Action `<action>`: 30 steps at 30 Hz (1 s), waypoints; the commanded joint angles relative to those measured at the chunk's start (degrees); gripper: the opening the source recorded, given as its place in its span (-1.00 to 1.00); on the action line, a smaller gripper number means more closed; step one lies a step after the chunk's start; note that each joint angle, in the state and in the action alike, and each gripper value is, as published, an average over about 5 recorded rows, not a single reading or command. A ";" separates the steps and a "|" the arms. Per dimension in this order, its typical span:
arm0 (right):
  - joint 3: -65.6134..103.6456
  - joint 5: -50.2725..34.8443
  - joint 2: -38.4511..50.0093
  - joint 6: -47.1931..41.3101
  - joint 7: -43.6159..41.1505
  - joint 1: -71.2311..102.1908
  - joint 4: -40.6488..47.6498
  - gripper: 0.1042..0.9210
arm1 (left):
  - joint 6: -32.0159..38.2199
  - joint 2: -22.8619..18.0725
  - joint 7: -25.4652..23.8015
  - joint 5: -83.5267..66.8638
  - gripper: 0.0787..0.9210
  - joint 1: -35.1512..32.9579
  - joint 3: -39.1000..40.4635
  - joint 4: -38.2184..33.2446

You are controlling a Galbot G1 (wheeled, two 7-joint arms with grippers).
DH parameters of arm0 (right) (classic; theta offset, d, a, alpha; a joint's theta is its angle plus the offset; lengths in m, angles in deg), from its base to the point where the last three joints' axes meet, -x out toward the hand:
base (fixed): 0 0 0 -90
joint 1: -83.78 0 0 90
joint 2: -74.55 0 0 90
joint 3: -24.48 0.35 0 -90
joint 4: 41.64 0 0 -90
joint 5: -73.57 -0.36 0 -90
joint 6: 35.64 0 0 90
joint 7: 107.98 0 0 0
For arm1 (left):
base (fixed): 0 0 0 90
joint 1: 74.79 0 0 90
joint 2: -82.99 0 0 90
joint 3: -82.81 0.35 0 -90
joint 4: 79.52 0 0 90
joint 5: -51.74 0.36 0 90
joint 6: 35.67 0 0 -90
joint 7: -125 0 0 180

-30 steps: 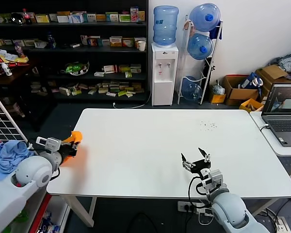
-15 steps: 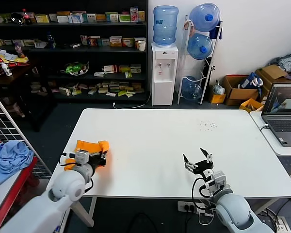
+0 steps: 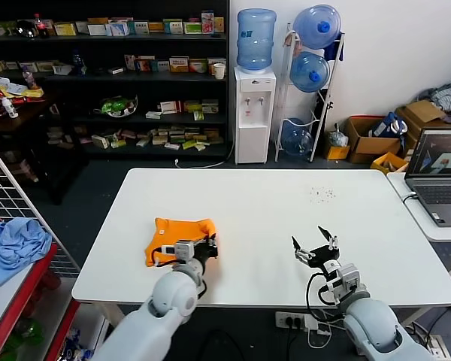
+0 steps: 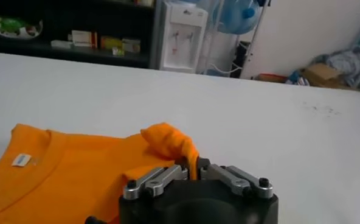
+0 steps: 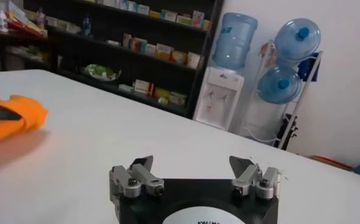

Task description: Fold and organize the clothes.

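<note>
A plain bright orange T-shirt lies mostly flat on the white table, left of the middle near the front edge. My left gripper is shut on a fold of it at its right side. In the left wrist view the orange fabric spreads flat with a white neck label, and a raised fold runs down between the closed jaws of the left gripper. My right gripper is open and empty above the table's front right part. The right wrist view shows that gripper and the shirt far off.
A light blue cloth lies on a wire rack left of the table. A laptop stands on a side table at right. A water dispenser and dark shelves stand behind.
My left gripper has carried the orange shirt from the table's left front corner rightward to left of the middle. The shirt now lies more spread out. My right gripper shifted slightly right.
</note>
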 commanded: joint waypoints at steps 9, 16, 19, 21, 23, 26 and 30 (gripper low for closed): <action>1.67 -0.64 0.11 0.10 1.56 -0.93 3.00 0.76 | 13.30 -18.85 -3.44 4.36 -0.79 1.41 3.88 9.97; 1.59 0.16 -0.02 -0.04 1.14 -0.82 2.97 0.76 | 20.99 -16.07 -7.00 1.94 -0.39 0.07 4.60 6.32; 1.96 0.29 -0.23 0.34 0.95 -0.52 3.07 0.76 | 21.47 -12.82 -8.45 3.12 -0.19 -0.75 4.20 3.69; 2.54 0.74 -0.42 0.84 0.47 -0.18 3.19 0.76 | 21.76 -9.52 -9.26 5.33 -0.04 -1.55 3.37 2.29; 3.48 1.42 -0.54 1.46 -0.44 0.30 3.28 0.76 | 23.18 -5.20 -10.25 8.05 0.08 -2.83 2.21 1.08; 5.13 1.46 -0.91 2.13 -1.93 0.85 3.37 0.76 | 27.06 2.40 -12.32 11.91 0.29 -5.90 -0.01 0.44; 6.72 0.48 -2.15 2.63 -3.12 0.90 3.68 0.76 | 31.96 9.66 -14.53 16.20 0.57 -11.17 -4.09 0.88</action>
